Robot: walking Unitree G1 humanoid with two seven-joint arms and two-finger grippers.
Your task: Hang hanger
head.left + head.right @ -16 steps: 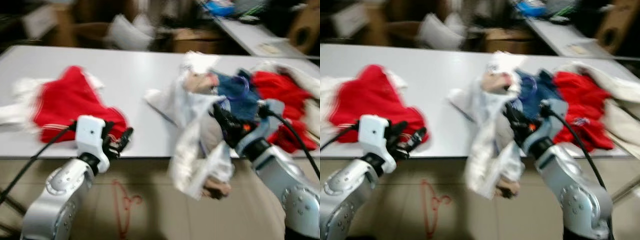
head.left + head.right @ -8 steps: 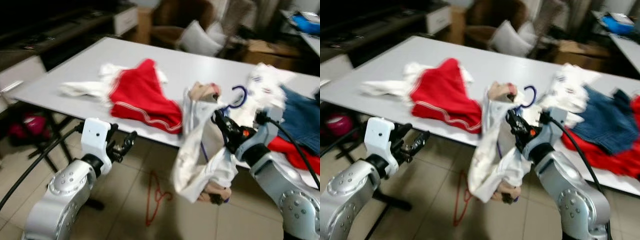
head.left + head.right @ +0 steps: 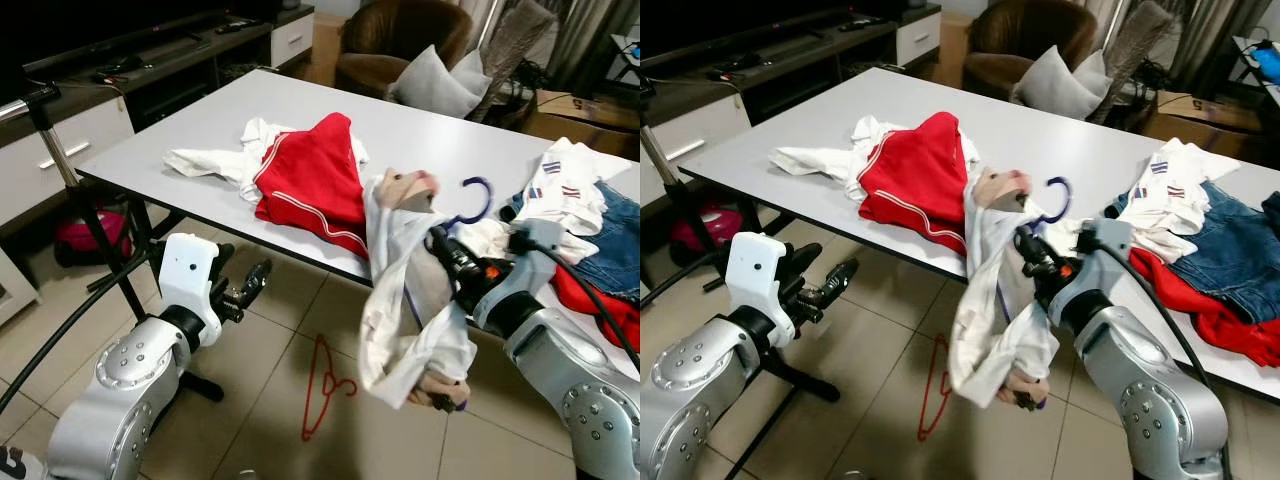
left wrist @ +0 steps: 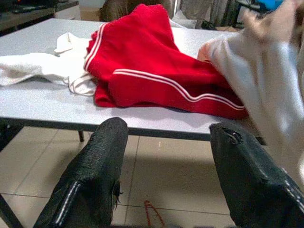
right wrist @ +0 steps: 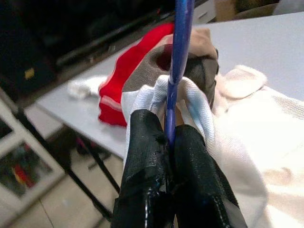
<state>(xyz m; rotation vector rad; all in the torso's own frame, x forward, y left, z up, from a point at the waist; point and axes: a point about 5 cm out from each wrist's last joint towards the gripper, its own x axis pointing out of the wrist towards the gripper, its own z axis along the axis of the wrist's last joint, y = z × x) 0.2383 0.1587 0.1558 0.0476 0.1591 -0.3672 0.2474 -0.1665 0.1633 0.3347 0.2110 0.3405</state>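
Hanger [image 3: 470, 205] rises upright from the right gripper [image 3: 443, 252], clamped on its blue stem, white garment [image 3: 415, 320] hanging below; left gripper [image 3: 250, 283] wide, empty.

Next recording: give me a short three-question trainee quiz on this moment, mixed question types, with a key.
1. True or false: the right gripper is pinched shut on the thin blue plastic hanger that carries the white garment.
2. Where does the red wire hanger lie?
A. on the white table
B. on the tiled floor beside the table
C. in the left gripper
3. Fill in: the left gripper's two black fingers stand ____ with nothing between them.

Key
1. True: in the right wrist view the fingers close on the hanger's shaft.
2. B
3. open; past them lies the red garment with white stripes on the table.
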